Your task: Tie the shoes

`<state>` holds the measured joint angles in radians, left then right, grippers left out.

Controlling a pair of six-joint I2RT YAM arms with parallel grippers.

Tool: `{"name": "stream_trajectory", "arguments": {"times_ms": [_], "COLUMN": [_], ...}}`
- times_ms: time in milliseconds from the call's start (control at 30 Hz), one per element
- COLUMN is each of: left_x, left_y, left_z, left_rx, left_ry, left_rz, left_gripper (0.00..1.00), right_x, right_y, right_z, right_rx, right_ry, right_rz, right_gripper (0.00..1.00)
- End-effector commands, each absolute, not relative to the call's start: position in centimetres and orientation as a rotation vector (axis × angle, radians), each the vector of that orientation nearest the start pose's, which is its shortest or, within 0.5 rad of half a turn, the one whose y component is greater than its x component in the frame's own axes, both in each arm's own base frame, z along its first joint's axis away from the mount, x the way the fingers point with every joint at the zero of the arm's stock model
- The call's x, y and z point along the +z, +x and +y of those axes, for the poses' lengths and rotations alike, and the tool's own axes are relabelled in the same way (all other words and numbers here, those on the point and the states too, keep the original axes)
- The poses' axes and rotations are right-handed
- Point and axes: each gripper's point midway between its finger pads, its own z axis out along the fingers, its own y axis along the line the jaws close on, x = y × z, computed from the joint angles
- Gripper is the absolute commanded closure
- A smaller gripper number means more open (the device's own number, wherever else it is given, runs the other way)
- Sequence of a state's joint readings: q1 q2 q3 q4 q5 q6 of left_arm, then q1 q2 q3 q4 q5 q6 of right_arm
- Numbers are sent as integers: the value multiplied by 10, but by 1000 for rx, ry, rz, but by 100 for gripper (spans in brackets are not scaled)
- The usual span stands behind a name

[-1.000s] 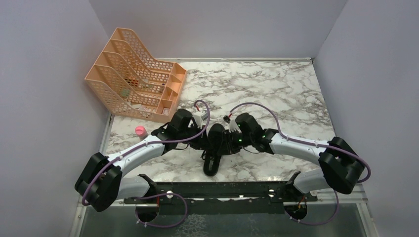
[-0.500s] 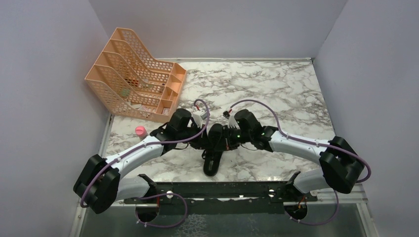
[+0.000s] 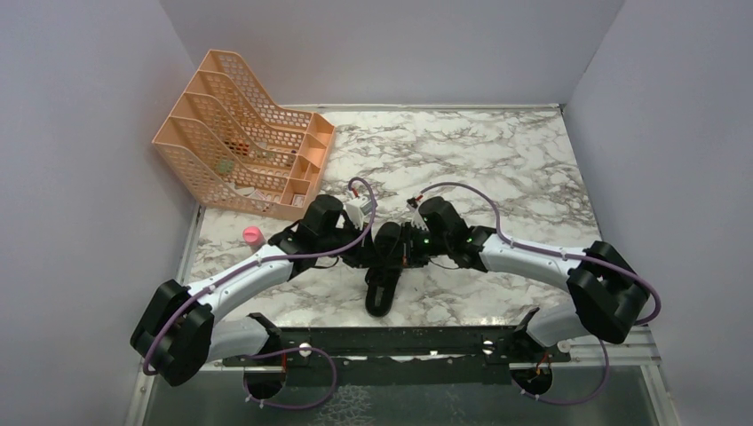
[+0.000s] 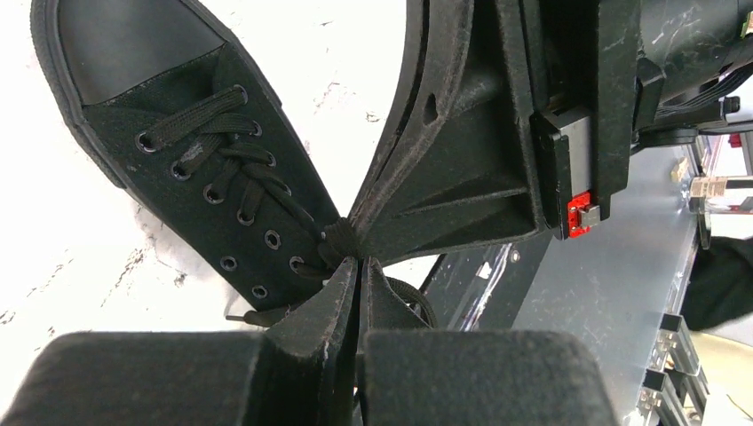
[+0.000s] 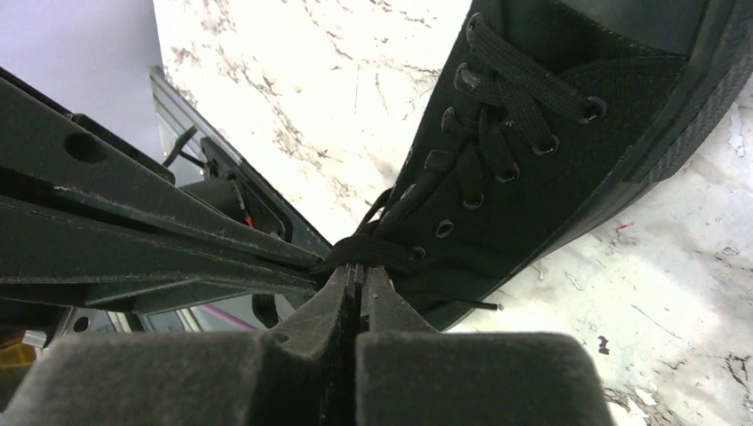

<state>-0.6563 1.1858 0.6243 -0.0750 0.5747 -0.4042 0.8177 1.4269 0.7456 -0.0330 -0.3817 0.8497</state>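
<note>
The black shoe (image 3: 380, 297) lies on the marble table between the two arms. Both grippers meet tip to tip above its laces. In the left wrist view the shoe (image 4: 178, 151) has its toe at the upper left. My left gripper (image 4: 360, 264) is shut, with a black lace (image 4: 336, 240) pinched at its tips near the last eyelets. The right gripper's fingers (image 4: 462, 160) press against it. In the right wrist view my right gripper (image 5: 357, 268) is shut on a flat black lace (image 5: 368, 251) beside the shoe (image 5: 550, 151). From above, the left gripper (image 3: 368, 253) and right gripper (image 3: 401, 251) hide the shoe's middle.
An orange mesh file rack (image 3: 244, 160) stands at the back left. A small pink object (image 3: 252, 235) lies beside the left arm. A black metal rail (image 3: 400, 342) runs along the table's near edge. Grey walls enclose three sides.
The right gripper has shifted a little to the left, closer to the left gripper over the shoe. The left arm and the shoe have barely moved.
</note>
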Motion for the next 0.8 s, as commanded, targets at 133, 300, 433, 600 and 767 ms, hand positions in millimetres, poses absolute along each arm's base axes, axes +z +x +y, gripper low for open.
{"name": "stream_trajectory", "arguments": {"times_ms": [133, 300, 433, 600, 767], "left_x": [134, 130, 126, 137, 142], "left_y": [171, 164, 166, 174, 176], "left_z": [-279, -285, -285, -277, -266], "left_rx": [-1242, -1236, -1185, -1113, -1056], "left_ry": [683, 705, 676, 613, 556], "left_rz": [2214, 2230, 2258, 2250, 2285], "left_gripper": [97, 97, 97, 85, 69], "right_x": [101, 98, 93, 95, 96], "right_y": [199, 199, 196, 189, 186], "right_z": [337, 340, 335, 335, 337], "right_rx": [1224, 1240, 1238, 1285, 1298], "right_ry": [6, 6, -17, -113, -226], "right_rz": [2538, 2532, 2518, 2470, 2425], "right_gripper": [99, 100, 99, 99, 99]}}
